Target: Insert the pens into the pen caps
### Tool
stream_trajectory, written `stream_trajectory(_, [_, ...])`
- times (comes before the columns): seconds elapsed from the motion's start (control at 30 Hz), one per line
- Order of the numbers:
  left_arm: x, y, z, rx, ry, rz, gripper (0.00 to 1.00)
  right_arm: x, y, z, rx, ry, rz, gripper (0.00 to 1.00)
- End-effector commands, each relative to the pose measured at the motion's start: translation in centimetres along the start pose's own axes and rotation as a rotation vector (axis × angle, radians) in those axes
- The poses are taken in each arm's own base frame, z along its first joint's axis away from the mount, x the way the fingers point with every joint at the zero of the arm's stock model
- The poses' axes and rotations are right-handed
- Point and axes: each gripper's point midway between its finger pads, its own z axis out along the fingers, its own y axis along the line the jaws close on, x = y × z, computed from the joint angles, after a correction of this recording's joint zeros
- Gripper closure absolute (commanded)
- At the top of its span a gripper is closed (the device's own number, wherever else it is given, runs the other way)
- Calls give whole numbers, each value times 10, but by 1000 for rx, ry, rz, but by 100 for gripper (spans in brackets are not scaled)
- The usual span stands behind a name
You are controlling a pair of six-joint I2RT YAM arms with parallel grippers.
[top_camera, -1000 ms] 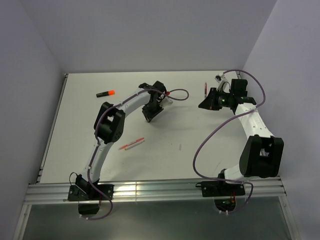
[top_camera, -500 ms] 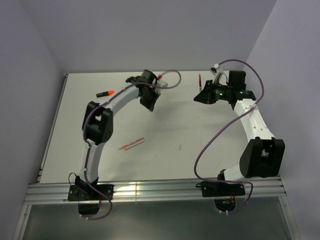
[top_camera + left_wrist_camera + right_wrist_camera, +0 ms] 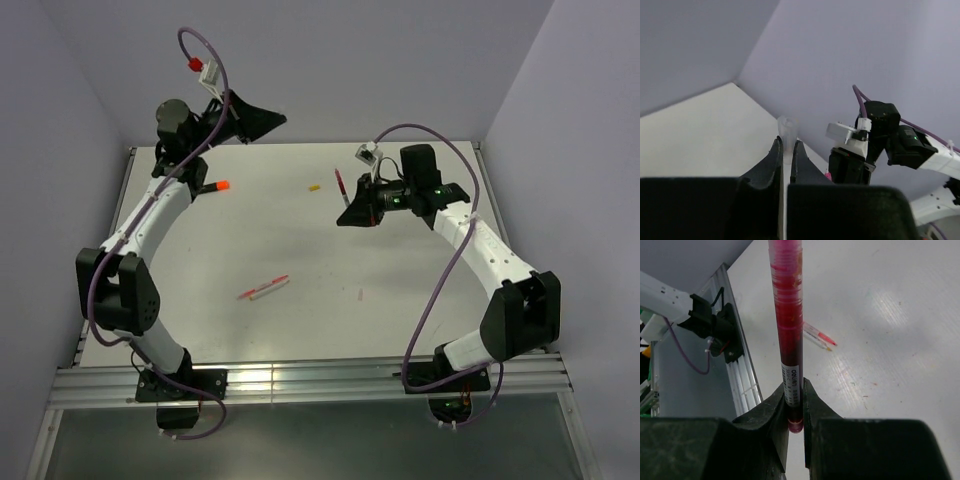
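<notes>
My left fingers (image 3: 771, 162): pinching white cap (image 3: 788, 127) up off the desk (image 3: 400, 270); cap's base hidden.
My right fingers (image 3: 776, 407): clamped on dark-red pen (image 3: 788, 325); its far end is cut off.
Marker (image 3: 221, 185): on the desk, only its left end behind my left arm.

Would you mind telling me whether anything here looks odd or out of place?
Only the left gripper: it hangs high above the table, pointing along the back wall, with a whitish cap pinched in its jaws. Nothing looks spilled or damaged.

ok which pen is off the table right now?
The dark-red pen, clamped in the right gripper, clear of the table. The stick pens and the orange-tipped black marker lie flat on it.
</notes>
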Motion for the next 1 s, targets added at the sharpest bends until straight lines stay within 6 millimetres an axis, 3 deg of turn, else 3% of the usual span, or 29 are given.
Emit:
stream_trajectory(0.0, [15,-36,-2,202,7,-76,100,-22,28,3,-85,-24,-92,100])
stream_trajectory(0.13, [29,-62,4,246,23,-100,100,-24,37,8,-118,-9,-107,100])
stream_trajectory(0.2, [40,-59,7,216,40,-126,100,-26,39,8,-112,-10,-117,100])
stream_trajectory(0.6, [74,-103,18,281,114,-111,100,-20,48,3,-89,-16,-141,100])
stream_trajectory(0.77, [77,-101,21,267,123,-88,100,-16,49,-2,-79,-22,-145,100])
stream_trajectory(0.97, [66,-94,20,238,95,-61,100,-14,50,-5,-78,-25,-155,100])
